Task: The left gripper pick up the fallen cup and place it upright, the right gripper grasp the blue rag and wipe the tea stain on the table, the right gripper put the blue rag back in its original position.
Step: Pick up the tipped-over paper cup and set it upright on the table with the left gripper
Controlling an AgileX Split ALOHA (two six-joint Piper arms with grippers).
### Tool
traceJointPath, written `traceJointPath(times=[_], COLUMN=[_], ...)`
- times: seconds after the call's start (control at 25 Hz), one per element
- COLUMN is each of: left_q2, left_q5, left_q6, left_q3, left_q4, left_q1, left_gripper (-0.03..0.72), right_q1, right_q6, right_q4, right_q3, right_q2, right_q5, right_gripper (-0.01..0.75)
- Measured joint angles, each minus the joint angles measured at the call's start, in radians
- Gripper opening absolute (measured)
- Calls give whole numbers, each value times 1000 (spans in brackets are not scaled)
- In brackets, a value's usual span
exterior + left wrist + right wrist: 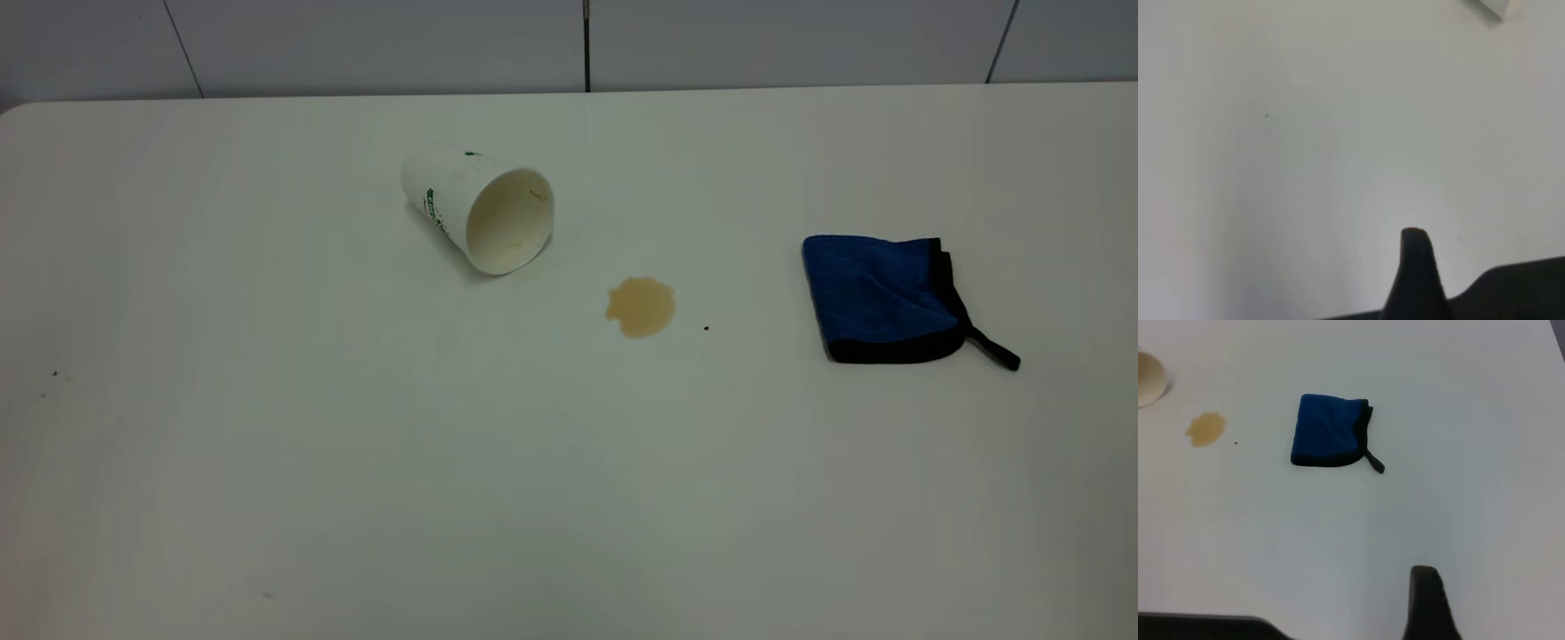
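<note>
The cup (pixel 478 210) is lying on its side on the table (pixel 356 462), mouth facing the tea stain (pixel 640 307) just beside it. The blue rag (pixel 885 298) is sitting folded well to the right. The left gripper (pixel 1418 273) and right gripper (pixel 1428 603) are hovering over bare tabletop, each showing one finger; their opening cannot be told

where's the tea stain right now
In the exterior view the tea stain sits near the middle of the table, between the fallen cup at its left and the blue rag at its right.

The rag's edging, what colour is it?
Black, bordering the blue rag; clearest in the exterior view.
</note>
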Motion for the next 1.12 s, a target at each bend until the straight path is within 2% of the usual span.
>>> traceJointPath(times=[0.2,0.36,0.64,0.92,1.0,1.12], left_q2=[299,528,962,1367,1471,1598], left_q5=[-182,-257,-294,-355,-346,-272], left_q6=[100,146,153,146,122,35], left_q3=[-82,-199,-451,-787,-896,-1053], left_q4=[-24,-25,8,21,21,62], left_q1=[0,-31,-224,-410,-448,-487], left_gripper=[602,593,591,591,591,591], right_q1=[0,0,0,0,0,0], right_q6=[0,0,0,0,0,0], right_q4=[0,-1,-1,-1,-1,-1], right_q3=[0,0,0,0,0,0], right_q2=[0,0,0,0,0,0], right_q5=[-1,-1,-1,-1,-1,-1], right_gripper=[534,534,534,534,534,534])
